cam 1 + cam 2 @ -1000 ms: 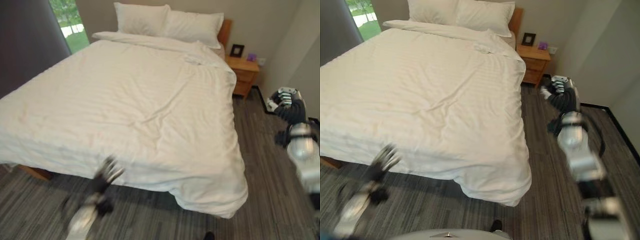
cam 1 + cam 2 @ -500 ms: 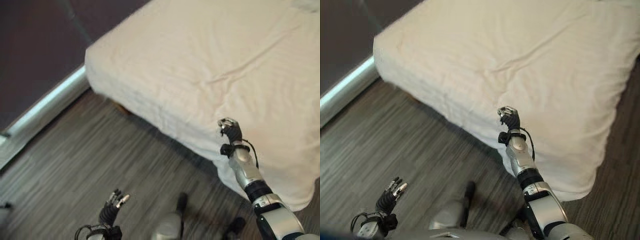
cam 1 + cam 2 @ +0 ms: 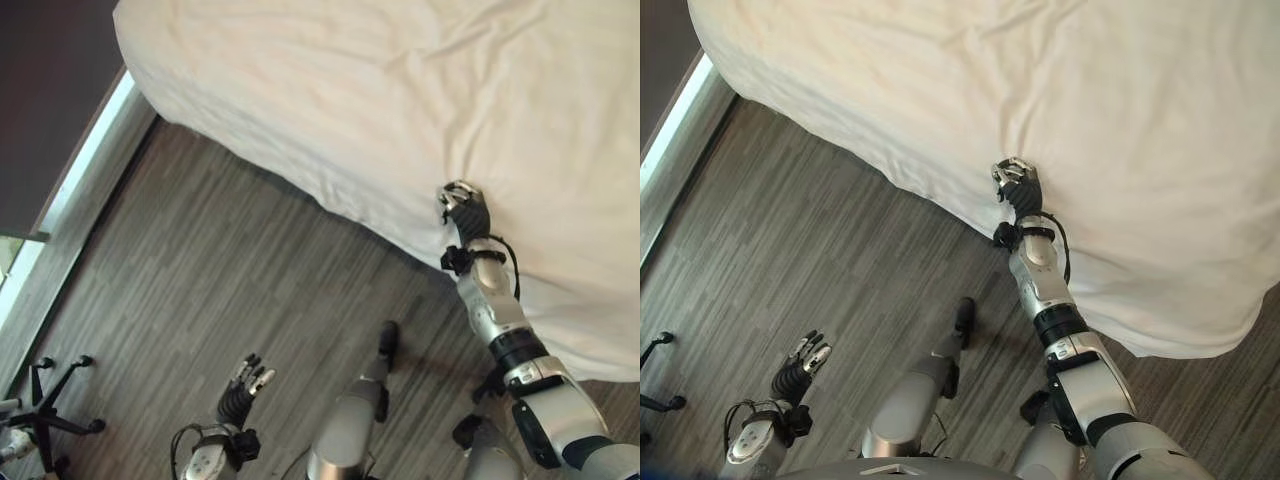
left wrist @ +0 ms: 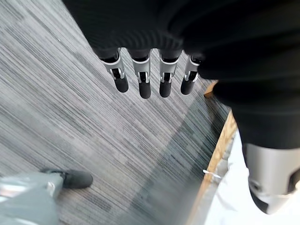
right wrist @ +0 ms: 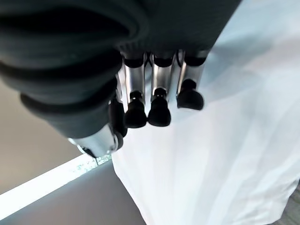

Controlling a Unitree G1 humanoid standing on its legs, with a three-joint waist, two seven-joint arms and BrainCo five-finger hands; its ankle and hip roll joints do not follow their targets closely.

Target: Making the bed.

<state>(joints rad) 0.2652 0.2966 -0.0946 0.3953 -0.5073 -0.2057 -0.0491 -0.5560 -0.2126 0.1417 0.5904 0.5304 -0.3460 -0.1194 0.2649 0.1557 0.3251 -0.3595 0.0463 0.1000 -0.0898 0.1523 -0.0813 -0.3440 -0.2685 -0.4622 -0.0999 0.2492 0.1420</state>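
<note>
Right hand [image 3: 463, 208] is closed, empty, over duvet [image 3: 420, 90] edge at 3 o'clock; left hand [image 3: 243, 383] hangs slack. Next: open the right hand.

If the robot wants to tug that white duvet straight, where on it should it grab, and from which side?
Probably the hanging edge of the white duvet, where it drapes off the mattress toward the wood floor. That edge is loose and free, so fingers can pinch a fold from the floor side, reaching up. The right hand is already at that edge; the left hand hangs low over the floor, fingers straight.
</note>
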